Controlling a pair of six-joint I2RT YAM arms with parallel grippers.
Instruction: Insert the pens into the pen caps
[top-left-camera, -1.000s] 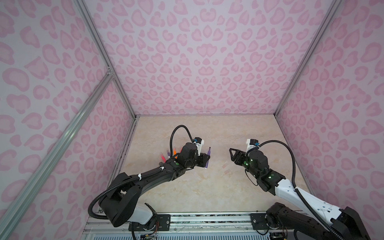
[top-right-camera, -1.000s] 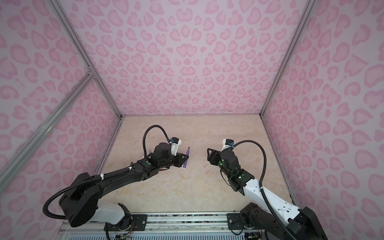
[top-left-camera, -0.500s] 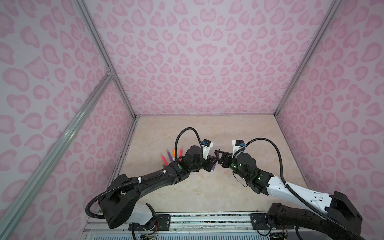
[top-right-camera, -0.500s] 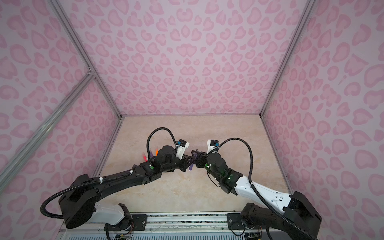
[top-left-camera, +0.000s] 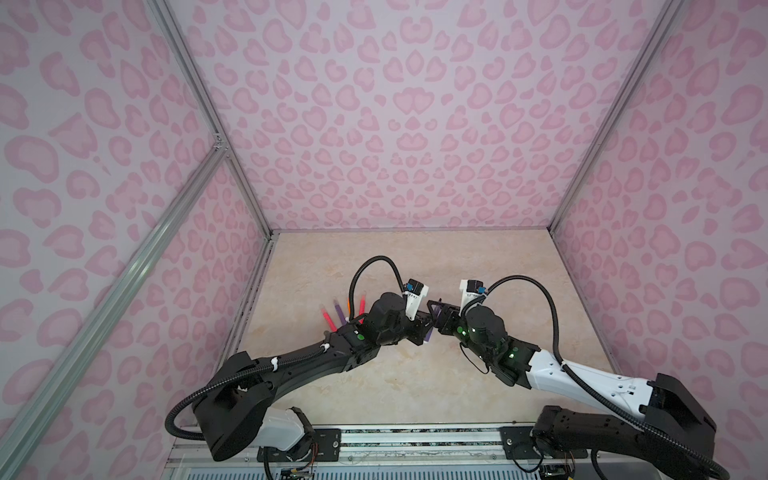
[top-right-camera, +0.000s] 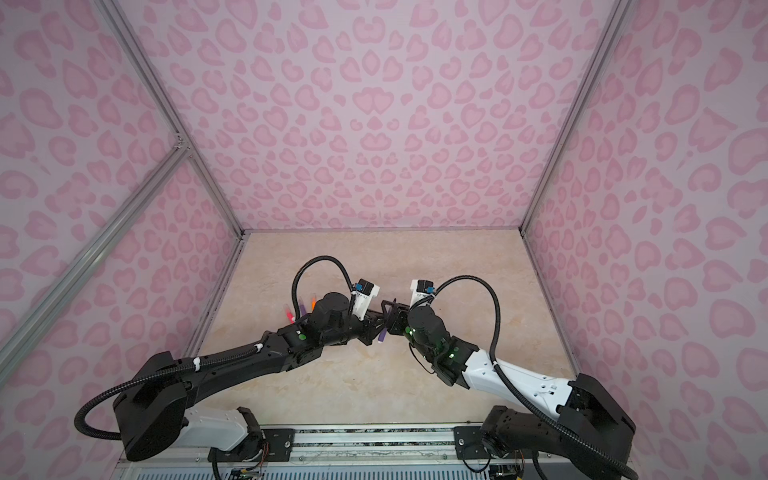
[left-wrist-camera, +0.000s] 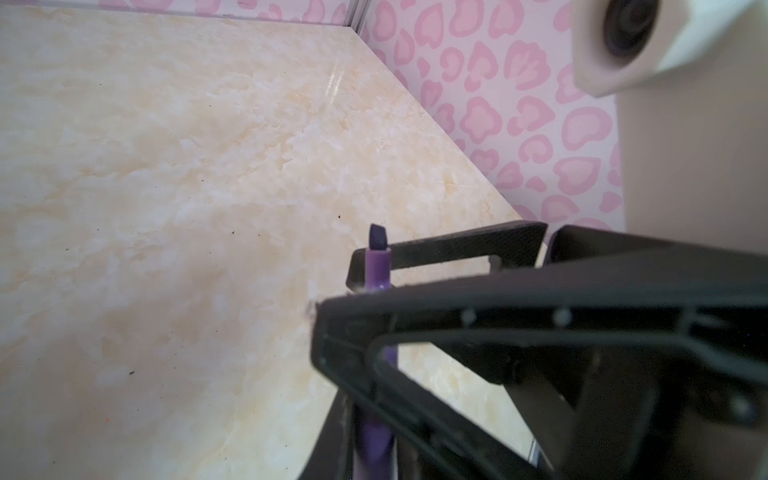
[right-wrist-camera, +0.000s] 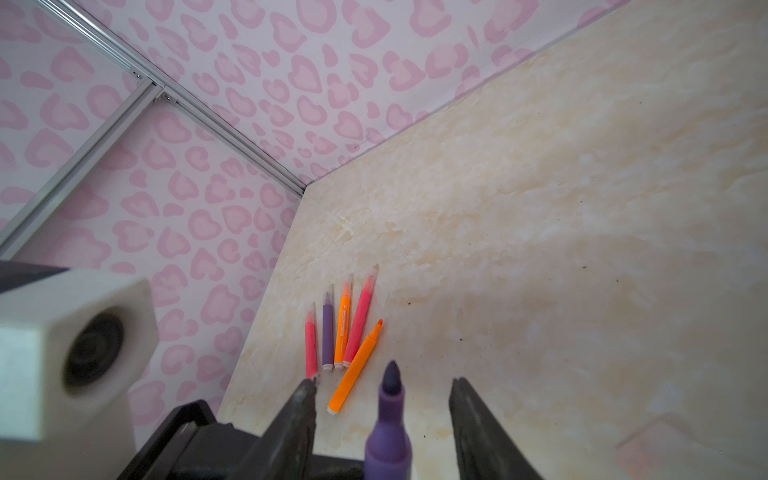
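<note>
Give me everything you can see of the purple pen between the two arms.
The purple pen is a slim plastic marker with a bare dark tip, no cap on it. The left pincer is shut on its barrel, apparently holding it above the table. Its tip end stands between the fingers of the open right pincer, with a gap on each side.

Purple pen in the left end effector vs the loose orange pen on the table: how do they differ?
Colour: the purple pen has a dark tip, the orange pen an orange one.
Support: the purple pen is gripped by the left end effector, off the table. The orange pen lies flat on it, untouched.
Surroundings: the purple pen's tip sits between the open fingers of the right end effector. The orange pen lies beside four capped pens.
Shared: both are uncapped.
</note>
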